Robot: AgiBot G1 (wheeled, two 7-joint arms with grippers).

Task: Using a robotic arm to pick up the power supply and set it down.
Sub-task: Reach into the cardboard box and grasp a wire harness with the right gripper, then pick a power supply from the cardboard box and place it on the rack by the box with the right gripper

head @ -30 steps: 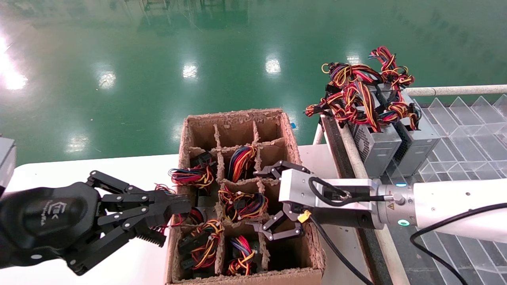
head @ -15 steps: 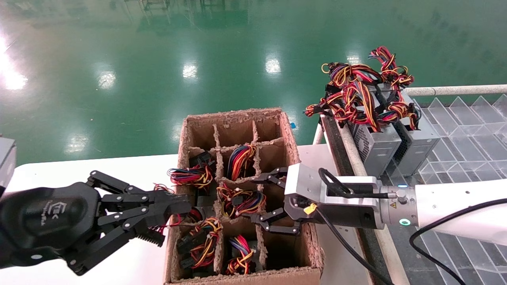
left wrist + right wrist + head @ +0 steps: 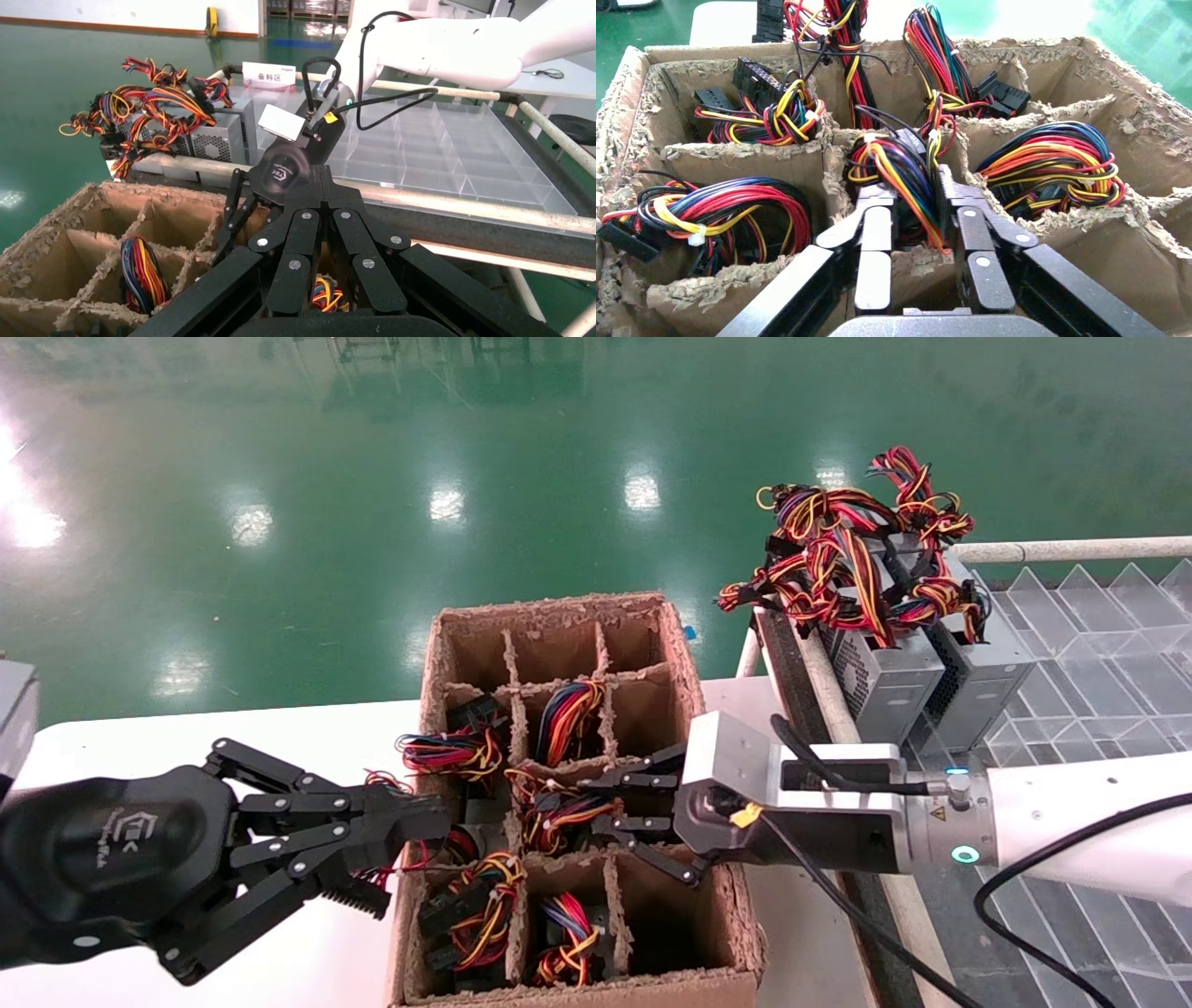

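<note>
The power supply sits in the middle cell of the cardboard box, and only its bundle of red, yellow, orange and blue wires [image 3: 557,809] [image 3: 899,159] shows. Its metal body is hidden below. My right gripper [image 3: 601,808] [image 3: 912,196] reaches into that cell from the right on the white robotic arm [image 3: 1080,822]. Its black fingers [image 3: 961,203] have closed in on both sides of the bundle. My left gripper [image 3: 424,823] [image 3: 323,181] is shut and empty, hovering at the box's left wall.
The brown divided cardboard box [image 3: 549,607] holds other wire bundles [image 3: 452,752] in neighbouring cells. Two grey power supplies [image 3: 885,682] with tangled wires [image 3: 838,556] stand on the rack at right, beside a clear divided tray [image 3: 1099,645]. The white table [image 3: 186,738] lies under the left arm.
The right gripper stayed almost in place at the middle cell, and its fingers went from wide open to closed around the wire bundle. The left arm stayed still.
</note>
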